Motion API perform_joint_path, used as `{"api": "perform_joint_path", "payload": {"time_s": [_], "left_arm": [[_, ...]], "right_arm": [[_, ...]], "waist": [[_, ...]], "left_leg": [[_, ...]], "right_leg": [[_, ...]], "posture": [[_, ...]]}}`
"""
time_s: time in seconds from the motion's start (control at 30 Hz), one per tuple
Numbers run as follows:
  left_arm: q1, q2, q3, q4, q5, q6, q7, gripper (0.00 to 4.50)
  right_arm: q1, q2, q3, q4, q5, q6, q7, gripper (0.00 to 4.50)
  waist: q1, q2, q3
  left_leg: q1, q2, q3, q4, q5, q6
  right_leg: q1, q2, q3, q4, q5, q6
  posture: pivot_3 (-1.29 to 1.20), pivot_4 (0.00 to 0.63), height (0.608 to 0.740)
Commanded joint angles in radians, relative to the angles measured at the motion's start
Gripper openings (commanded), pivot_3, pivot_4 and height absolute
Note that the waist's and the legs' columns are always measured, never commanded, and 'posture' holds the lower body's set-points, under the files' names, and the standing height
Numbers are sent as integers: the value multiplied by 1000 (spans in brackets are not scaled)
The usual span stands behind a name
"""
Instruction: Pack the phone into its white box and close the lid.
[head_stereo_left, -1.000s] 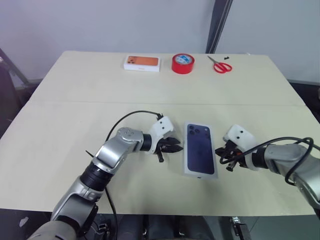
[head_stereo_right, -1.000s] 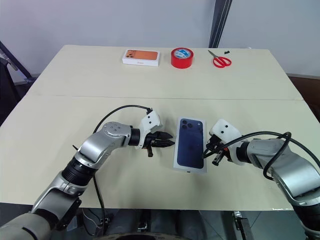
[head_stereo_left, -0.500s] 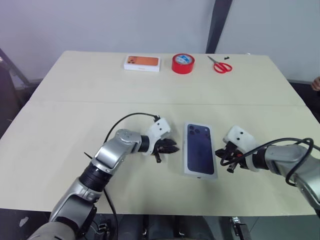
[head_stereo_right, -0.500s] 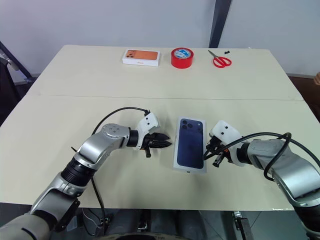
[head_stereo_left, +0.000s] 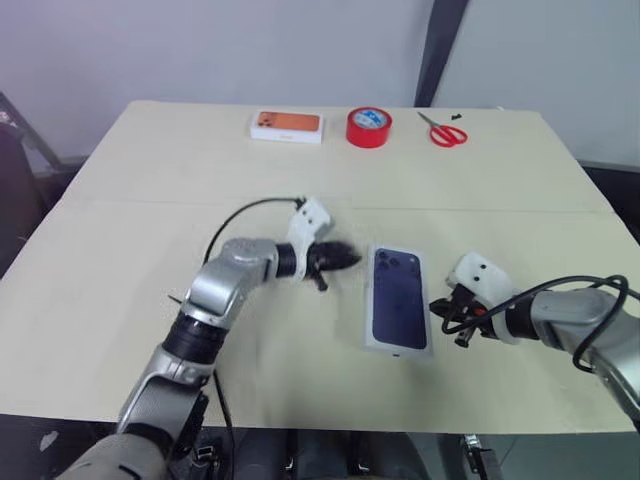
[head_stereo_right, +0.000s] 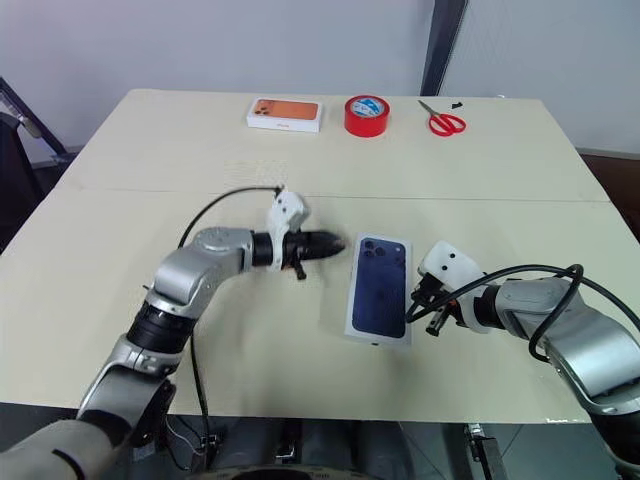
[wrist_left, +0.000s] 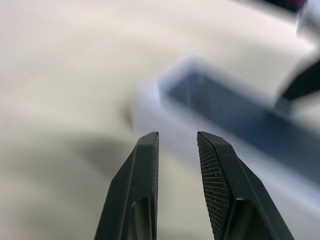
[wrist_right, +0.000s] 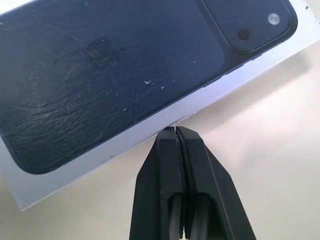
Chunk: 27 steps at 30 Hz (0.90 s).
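Note:
A dark navy phone (head_stereo_left: 398, 296) is printed on the lid of the closed white box (head_stereo_left: 398, 347) at the table's middle, camera cluster at the far end. My left gripper (head_stereo_left: 345, 258) hovers above the table just left of the box's far left corner, pointing toward it. Its fingers (wrist_left: 150, 150) stand a little apart, open, with nothing between them. My right gripper (head_stereo_left: 437, 305) rests low at the box's right side. It is shut and empty, and its closed tips (wrist_right: 175, 129) sit against the white rim (wrist_right: 90, 165) beside the printed phone (wrist_right: 125, 65).
At the table's far edge lie a white box printed with an orange phone (head_stereo_left: 286, 125), a red tape roll (head_stereo_left: 368, 127) and red scissors (head_stereo_left: 446, 130). A seam crosses the tabletop behind the box.
My left gripper has moved toward the far side, beside the box's far corner. The right gripper and box have stayed put.

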Motion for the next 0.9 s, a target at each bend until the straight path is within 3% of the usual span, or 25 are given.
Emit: {"api": "perform_joint_path", "payload": {"time_s": [0.03, 0.27, 0.57, 0.77, 0.9], "left_arm": [[-31, -29, -11, 6, -8, -11, 7, 1272], [-40, -15, -203, 110, 146, -96, -16, 1272], [-21, -26, -227, 137, 169, -115, -38, 1272], [-11, -31, -222, 135, 169, -109, -44, 1272], [-4, -37, -225, 135, 174, -106, -41, 1272]], "right_arm": [[-11, -12, -34, -27, 8, -13, 7, 40], [-12, -5, -28, -29, 4, -13, 4, 40], [7, -24, -57, -36, 6, -32, 19, 40], [66, -24, -165, -118, 123, -44, 123, 40], [116, -9, -90, -190, 136, -36, 103, 40]], "waist": [[0, 0, 0], [-1, 0, 0], [0, 0, 0], [0, 0, 0], [0, 0, 0]], "left_leg": [[0, 0, 0, 0, 0, 0], [0, 0, 0, 0, 0, 0], [0, 0, 0, 0, 0, 0], [0, 0, 0, 0, 0, 0], [0, 0, 0, 0, 0, 1]], "right_leg": [[0, 0, 0, 0, 0, 0], [0, 1, 0, 0, 0, 0], [0, 0, 0, 0, 0, 0], [0, 0, 0, 0, 0, 0], [0, 0, 0, 0, 0, 0]], "posture": [[0, 150, 719], [0, 150, 719], [0, 150, 719], [0, 150, 719], [0, 150, 719]]}}
